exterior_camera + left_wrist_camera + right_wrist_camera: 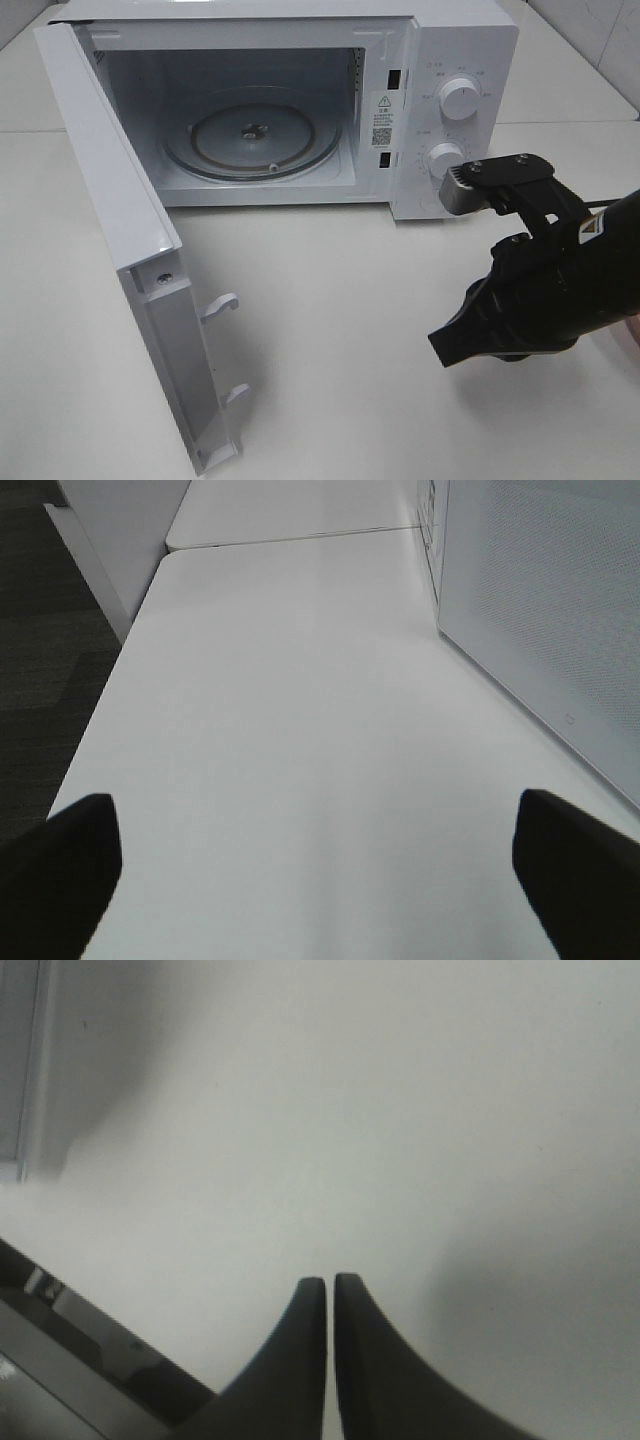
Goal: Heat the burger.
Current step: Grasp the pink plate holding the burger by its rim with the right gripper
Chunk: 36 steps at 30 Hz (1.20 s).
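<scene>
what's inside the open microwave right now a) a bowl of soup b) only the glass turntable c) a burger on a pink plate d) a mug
b: the microwave door stands open and the cavity holds just the bare glass turntable.

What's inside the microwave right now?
Only the glass turntable shows on the microwave floor, with nothing resting on it. The open door hides a sliver along the cavity's left edge.

White microwave [470,40] on white table [340,300], door [105,190] standing open, glass turntable [250,135] inside
</scene>
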{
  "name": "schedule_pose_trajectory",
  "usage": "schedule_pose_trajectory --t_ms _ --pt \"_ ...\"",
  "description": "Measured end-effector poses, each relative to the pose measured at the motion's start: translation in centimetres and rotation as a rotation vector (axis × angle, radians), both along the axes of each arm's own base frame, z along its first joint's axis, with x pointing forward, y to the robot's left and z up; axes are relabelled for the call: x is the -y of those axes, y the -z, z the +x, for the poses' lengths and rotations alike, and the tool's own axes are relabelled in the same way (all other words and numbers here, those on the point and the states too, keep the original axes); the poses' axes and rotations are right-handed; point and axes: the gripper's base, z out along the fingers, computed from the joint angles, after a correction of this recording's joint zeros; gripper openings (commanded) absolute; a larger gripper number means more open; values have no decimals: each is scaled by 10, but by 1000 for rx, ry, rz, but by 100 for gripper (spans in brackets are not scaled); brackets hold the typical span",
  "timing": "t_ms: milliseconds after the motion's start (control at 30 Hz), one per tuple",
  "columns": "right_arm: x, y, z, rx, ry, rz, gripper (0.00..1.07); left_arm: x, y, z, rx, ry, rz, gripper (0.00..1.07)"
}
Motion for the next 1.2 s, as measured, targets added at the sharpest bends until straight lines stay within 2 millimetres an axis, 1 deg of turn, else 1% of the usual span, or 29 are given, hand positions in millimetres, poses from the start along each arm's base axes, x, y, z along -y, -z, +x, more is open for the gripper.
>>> schedule_pose_trajectory --t_ms 33,67,100,133,167,200,233,267,300,333,367,400,500,567,600,633,667,700,733,767,833,933,1000,1033,1067,1100,1133,1200 --pt "5 -4 4 -5 -7 -43 14 0 0 0 0 0 0 100" --pt "5 -4 4 -5 -7 -43 14 0 0 0 0 0 0 100" --pt "9 -5 7 -2 8 -66 24 0 0 0 0 0 0 100" --pt "9 -5 7 -2 8 -66 24 0 0 0 0 0 0 100" --pt "16 -9 14 11 62 -99 39 0 0 0 0 0 0 100" --pt "19 -11 17 17 88 -113 49 0 0 0 0 0 0 100" --pt "19 -11 17 17 88 -113 49 0 0 0 0 0 0 100" --pt "27 -14 22 31 131 -158 68 0 0 0 0 0 0 100" --pt "33 -17 25 30 164 -193 79 0 0 0 0 0 0 100" --pt "33 -17 25 30 164 -193 79 0 0 0 0 0 0 100" --pt "36 -18 27 28 173 -209 95 0 0 0 0 0 0 100" --pt "46 -18 30 5 200 -249 101 0 0 0 0 0 0 100" --pt "50 -17 30 -18 220 -264 101 0 0 0 0 0 0 100" --pt "73 -7 38 -110 315 -307 99 0 0 0 0 0 0 100" --pt "73 -7 38 -110 315 -307 99 0 0 0 0 0 0 100" --pt "78 -4 40 -124 333 -313 98 0 0 0 0 0 0 100" --pt "89 1 44 -144 368 -327 96 0 0 0 0 0 0 100" --pt "89 1 44 -144 368 -327 96 0 0 0 0 0 0 100" --pt "95 3 45 -149 385 -335 94 0 0 0 0 0 0 100" --pt "95 3 45 -149 385 -335 94 0 0 0 0 0 0 100" --pt "115 7 52 -134 453 -337 86 0 0 0 0 0 0 100" --pt "119 8 53 -132 470 -335 83 0 0 0 0 0 0 100" --pt "128 16 57 -144 502 -334 71 0 0 0 0 0 0 100" --pt "128 16 57 -144 502 -334 71 0 0 0 0 0 0 100" --pt "130 20 58 -157 506 -336 70 0 0 0 0 0 0 100" --pt "132 28 60 -183 503 -343 69 0 0 0 0 0 0 100" --pt "132 28 60 -183 503 -343 69 0 0 0 0 0 0 100" --pt "136 39 62 -215 497 -351 72 0 0 0 0 0 0 100"
